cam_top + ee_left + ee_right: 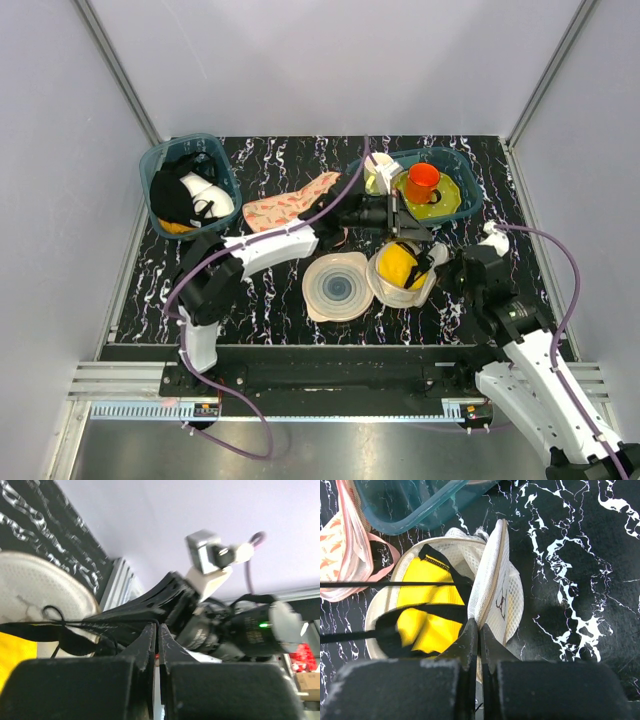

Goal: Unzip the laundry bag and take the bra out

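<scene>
Laundry bag (398, 296) is open mid-table, yellow bra (396, 263) inside w/ black strap across it. L gripper (410, 238) at bag's far rim, R gripper (441, 262) at its right edge. Pale ringed disc (337, 288) touches bag's left side. Pink carrot cloth (285, 208) further back. Orange cup (423, 183) in right teal bin (462, 170); dark + white clothes in left teal bin (160, 160).

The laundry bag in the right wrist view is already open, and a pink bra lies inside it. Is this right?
Not quite. The laundry bag is indeed open, but the bra inside it is bright yellow, not pink. The right wrist view shows this clearly. The only pink thing there is the carrot-patterned cloth, which lies outside the bag, beside it.
</scene>
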Controlling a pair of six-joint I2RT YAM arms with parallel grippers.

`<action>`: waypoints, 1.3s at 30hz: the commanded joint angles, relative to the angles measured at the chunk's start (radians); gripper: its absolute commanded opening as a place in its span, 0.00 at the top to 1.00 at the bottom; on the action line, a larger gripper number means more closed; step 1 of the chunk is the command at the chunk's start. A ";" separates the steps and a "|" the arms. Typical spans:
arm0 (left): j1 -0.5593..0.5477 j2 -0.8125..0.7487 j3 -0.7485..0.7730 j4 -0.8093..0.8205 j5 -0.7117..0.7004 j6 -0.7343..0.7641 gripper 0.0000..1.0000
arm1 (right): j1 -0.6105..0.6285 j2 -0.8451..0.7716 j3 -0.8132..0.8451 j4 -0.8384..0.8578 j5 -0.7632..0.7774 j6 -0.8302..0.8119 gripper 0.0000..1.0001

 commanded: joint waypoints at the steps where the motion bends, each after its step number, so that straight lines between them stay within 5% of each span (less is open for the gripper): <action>1: 0.052 -0.076 -0.006 0.280 0.071 -0.149 1.00 | 0.006 0.008 -0.037 0.060 0.018 0.020 1.00; 6: 0.095 -0.127 -0.050 0.417 0.074 -0.237 1.00 | 0.006 0.000 -0.076 0.083 -0.008 0.058 1.00; 19: 0.219 -0.265 -0.121 0.327 0.038 -0.164 1.00 | 0.006 0.005 -0.065 0.062 -0.002 0.052 1.00; 39: 0.296 -0.446 0.155 0.073 -0.021 -0.022 1.00 | 0.006 0.019 -0.109 0.100 -0.023 0.058 1.00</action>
